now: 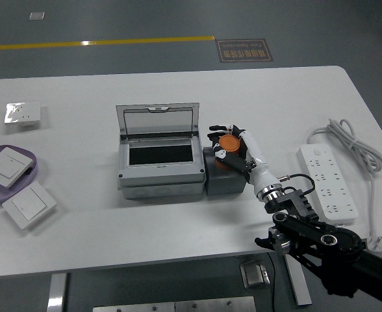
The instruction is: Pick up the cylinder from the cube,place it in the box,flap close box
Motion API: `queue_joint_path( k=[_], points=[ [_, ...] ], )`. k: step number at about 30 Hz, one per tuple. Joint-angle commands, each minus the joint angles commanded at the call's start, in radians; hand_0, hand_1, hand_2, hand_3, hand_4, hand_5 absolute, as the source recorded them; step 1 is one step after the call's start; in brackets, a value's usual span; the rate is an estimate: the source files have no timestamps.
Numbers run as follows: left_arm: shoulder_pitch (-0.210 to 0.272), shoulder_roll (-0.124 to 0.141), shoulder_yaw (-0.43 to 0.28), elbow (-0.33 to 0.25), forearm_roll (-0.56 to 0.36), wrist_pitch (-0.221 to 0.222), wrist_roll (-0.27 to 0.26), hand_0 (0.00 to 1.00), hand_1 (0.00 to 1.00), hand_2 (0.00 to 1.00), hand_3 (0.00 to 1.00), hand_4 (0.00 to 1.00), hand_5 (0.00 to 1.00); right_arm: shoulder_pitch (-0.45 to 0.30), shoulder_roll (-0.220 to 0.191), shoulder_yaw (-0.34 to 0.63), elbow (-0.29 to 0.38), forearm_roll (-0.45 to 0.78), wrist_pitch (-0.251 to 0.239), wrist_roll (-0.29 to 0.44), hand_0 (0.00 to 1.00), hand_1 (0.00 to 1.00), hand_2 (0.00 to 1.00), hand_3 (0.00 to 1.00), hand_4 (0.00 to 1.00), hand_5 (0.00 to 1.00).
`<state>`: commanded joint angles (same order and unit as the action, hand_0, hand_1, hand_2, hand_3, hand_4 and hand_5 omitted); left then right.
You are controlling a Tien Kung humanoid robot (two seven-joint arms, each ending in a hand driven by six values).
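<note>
The small orange cylinder (229, 142) sits on top of the dark grey cube (225, 178), with the fingers of the right robot hand (232, 147) curled around it. The cube stands just right of the grey plastic box (160, 170), whose clear hinged lid (157, 121) stands raised at the back. A white power strip (327, 180) lies further right on the white table (178, 227).

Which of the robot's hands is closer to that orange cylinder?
The right. The right hand is at the cylinder, its fingers curled around it as it sits over the dark cube beside the open box. The left hand is not in view.
</note>
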<state>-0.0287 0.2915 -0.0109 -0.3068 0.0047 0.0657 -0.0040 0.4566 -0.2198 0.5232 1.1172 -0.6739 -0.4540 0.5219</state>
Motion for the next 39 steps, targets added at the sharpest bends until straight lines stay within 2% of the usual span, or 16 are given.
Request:
queue_joint_path(
  k=[1,7,8,13,14,19,20,25,26,28,31,32,37,39],
  points=[
    [0.0,0.0,0.0,0.0,0.0,0.0,0.0,0.615,0.628,0.604,0.629,0.706,0.238,0.0,0.0,0.001,0.001,0.001,-0.002,0.002,0.564,0.539,0.486,0.394,0.002,0.002],
    [0.0,-0.001,0.0,0.0,0.001,0.0,0.0,0.615,0.628,0.604,0.629,0.706,0.238,0.002,-0.005,0.042,0.028,-0.002,-0.019,0.016,0.564,0.539,0.486,0.394,0.002,0.002],
    [0.0,-0.001,0.0,0.0,0.0,0.0,-0.001,0.616,0.628,0.604,0.63,0.707,0.236,0.003,-0.007,0.054,0.036,-0.005,-0.022,0.018,0.503,0.476,0.436,0.312,0.002,0.002],
    [-0.001,-0.001,0.0,0.0,0.0,0.0,-0.001,0.616,0.628,0.604,0.63,0.707,0.236,0.015,-0.024,0.12,0.096,-0.045,-0.048,0.011,0.503,0.476,0.436,0.312,0.002,0.002],
    [-0.002,-0.001,0.0,0.0,-0.001,0.0,-0.001,0.616,0.629,0.605,0.631,0.707,0.238,0.018,-0.029,0.138,0.118,-0.07,-0.06,-0.001,0.472,0.454,0.404,0.29,0.002,0.002],
    [-0.002,-0.001,-0.002,0.001,0.0,0.001,0.0,0.616,0.629,0.605,0.631,0.707,0.238,0.023,-0.043,0.197,0.218,-0.19,-0.087,-0.071,0.472,0.454,0.404,0.29,0.002,0.002],
    [-0.001,-0.001,-0.002,0.001,0.0,0.001,0.0,0.616,0.628,0.604,0.63,0.71,0.244,0.024,-0.045,0.203,0.238,-0.214,-0.091,-0.086,0.319,0.331,0.335,0.264,0.002,0.002],
    [0.0,0.001,-0.003,0.001,0.002,0.001,0.002,0.616,0.628,0.604,0.63,0.71,0.244,0.043,-0.041,0.209,0.348,-0.393,-0.115,-0.208,0.319,0.331,0.335,0.264,0.002,0.002],
    [0.0,0.002,-0.005,0.001,0.003,0.001,0.003,0.615,0.629,0.605,0.631,0.709,0.242,0.052,-0.037,0.203,0.37,-0.435,-0.111,-0.239,0.108,0.187,0.222,0.196,0.002,0.002],
    [0.0,0.003,-0.007,0.002,0.006,0.001,0.004,0.615,0.629,0.605,0.631,0.709,0.242,0.069,-0.027,0.185,0.404,-0.513,-0.102,-0.296,0.108,0.187,0.222,0.196,0.002,0.002],
    [-0.001,0.005,-0.006,0.001,0.006,0.001,0.003,0.615,0.629,0.605,0.631,0.709,0.242,0.107,-0.006,0.132,0.407,-0.627,-0.068,-0.375,0.108,0.187,0.222,0.196,0.002,0.002],
    [-0.002,0.006,-0.006,0.001,0.007,0.001,0.004,0.615,0.629,0.605,0.631,0.71,0.247,0.124,0.004,0.111,0.396,-0.669,-0.048,-0.402,0.002,0.12,0.194,0.163,0.002,0.002],
    [-0.006,0.008,-0.011,0.001,0.016,0.0,0.008,0.615,0.629,0.605,0.631,0.71,0.247,0.197,0.052,0.008,0.34,-0.858,0.071,-0.539,0.002,0.12,0.194,0.163,0.002,0.002],
    [-0.007,0.008,-0.014,0.002,0.018,0.0,0.009,0.615,0.628,0.606,0.631,0.713,0.257,0.218,0.068,-0.03,0.32,-0.935,0.124,-0.598,0.002,0.091,0.192,0.151,0.002,0.002]
  ],
)
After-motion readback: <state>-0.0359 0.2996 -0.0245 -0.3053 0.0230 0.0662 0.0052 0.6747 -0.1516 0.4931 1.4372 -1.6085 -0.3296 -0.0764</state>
